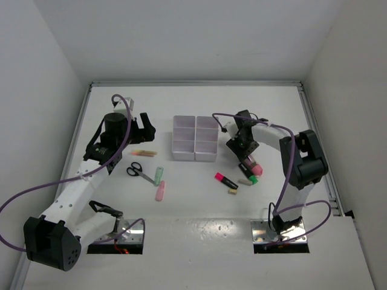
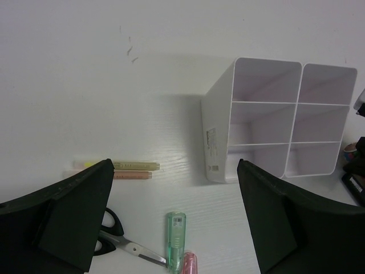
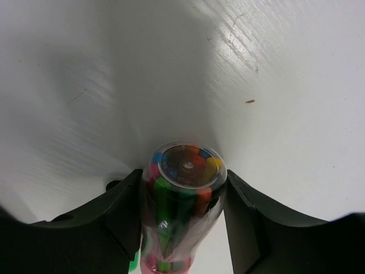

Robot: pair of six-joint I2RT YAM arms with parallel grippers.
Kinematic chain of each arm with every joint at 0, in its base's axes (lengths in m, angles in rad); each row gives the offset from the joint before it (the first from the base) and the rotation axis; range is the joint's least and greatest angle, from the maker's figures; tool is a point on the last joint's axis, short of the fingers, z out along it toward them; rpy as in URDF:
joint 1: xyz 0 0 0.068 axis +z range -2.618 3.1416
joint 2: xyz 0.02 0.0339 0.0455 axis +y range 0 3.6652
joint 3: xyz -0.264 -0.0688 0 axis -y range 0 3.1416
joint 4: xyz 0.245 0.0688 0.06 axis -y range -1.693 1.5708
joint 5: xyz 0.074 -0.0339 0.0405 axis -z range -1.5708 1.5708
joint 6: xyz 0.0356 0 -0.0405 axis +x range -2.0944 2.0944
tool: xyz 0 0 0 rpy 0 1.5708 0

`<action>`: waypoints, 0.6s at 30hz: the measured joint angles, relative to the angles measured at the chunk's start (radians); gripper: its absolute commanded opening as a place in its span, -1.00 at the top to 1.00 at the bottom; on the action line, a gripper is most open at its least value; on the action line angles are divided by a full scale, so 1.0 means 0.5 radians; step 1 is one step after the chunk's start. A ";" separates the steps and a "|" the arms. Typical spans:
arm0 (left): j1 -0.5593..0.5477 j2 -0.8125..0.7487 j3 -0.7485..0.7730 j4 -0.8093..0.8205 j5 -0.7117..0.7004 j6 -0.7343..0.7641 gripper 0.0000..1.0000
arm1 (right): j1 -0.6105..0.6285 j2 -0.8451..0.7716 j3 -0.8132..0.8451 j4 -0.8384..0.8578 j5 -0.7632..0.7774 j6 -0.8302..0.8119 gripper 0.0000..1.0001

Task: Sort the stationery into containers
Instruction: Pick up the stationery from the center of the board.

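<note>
My right gripper is shut on a clear tube of coloured pens with a pink cap, a finger pressing each side of it just right of the white six-compartment container. A pink-and-black highlighter, a green item and a tiny beige eraser lie below it. My left gripper hangs open above the table, left of the container. Under it lie two thin pens, black-handled scissors, a green stick and a pink stick.
White walls close the table in on the left, back and right. A raised rail runs along the right edge. Purple cables loop off both arms. The container's compartments look empty.
</note>
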 measured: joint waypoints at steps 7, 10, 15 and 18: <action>0.000 0.000 0.000 0.000 0.001 0.001 -0.91 | -0.017 -0.307 0.009 -0.069 -0.091 0.017 1.00; 0.000 0.000 0.000 -0.001 0.001 0.001 -0.91 | -0.026 -0.539 0.138 -0.153 -0.233 -0.002 1.00; 0.000 0.001 0.000 0.000 -0.001 0.002 -0.91 | -0.001 -0.658 0.500 -0.154 -0.622 -0.062 1.00; 0.000 0.012 0.000 0.000 -0.010 0.008 -0.91 | 0.018 -0.512 0.810 -0.134 -0.892 -0.083 1.00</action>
